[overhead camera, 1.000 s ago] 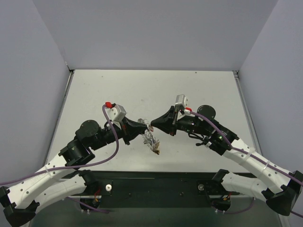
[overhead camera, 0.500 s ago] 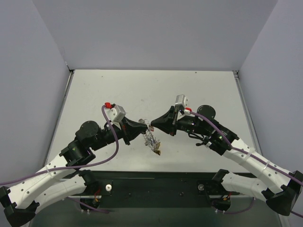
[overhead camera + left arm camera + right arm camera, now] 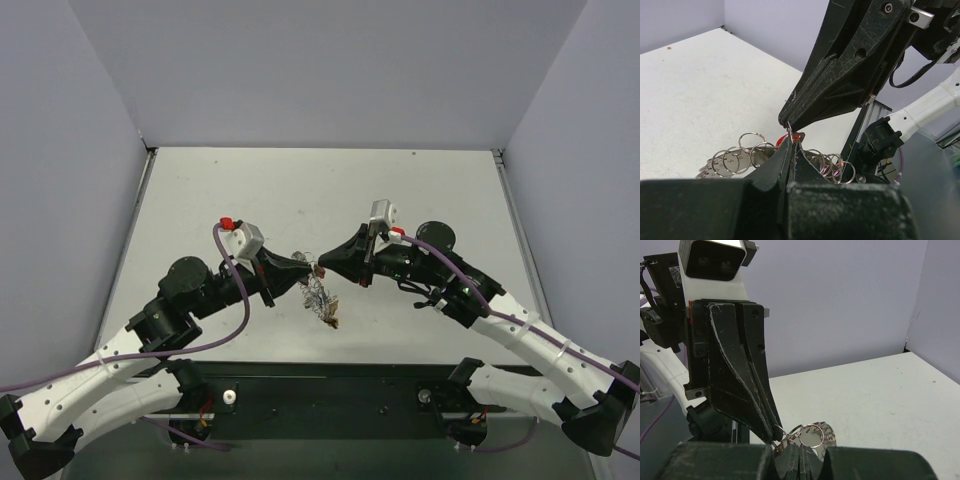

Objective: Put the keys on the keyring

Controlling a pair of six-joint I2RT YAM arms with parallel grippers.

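Note:
My two grippers meet tip to tip above the table's front middle, the left gripper (image 3: 308, 270) facing the right gripper (image 3: 322, 268). Both are shut on the keyring (image 3: 317, 292), a bunch of silvery wire loops hanging below the tips, with a gold tag (image 3: 331, 321) at its bottom. In the left wrist view my left gripper (image 3: 791, 142) pinches a thin wire; the loops (image 3: 737, 156) spread on both sides and a red key head (image 3: 796, 136) sits at the tips. In the right wrist view my right gripper (image 3: 801, 449) grips beside the loops (image 3: 815, 435). Other keys cannot be made out.
The white table (image 3: 320, 190) is walled in by grey panels on the left, back and right. A black rail (image 3: 330, 385) with the arm bases runs along the near edge. Purple cables (image 3: 232, 300) loop off both wrists.
The hanging bunch has stayed in about the same place under the tips. Both arms have barely moved and both grippers stay shut.

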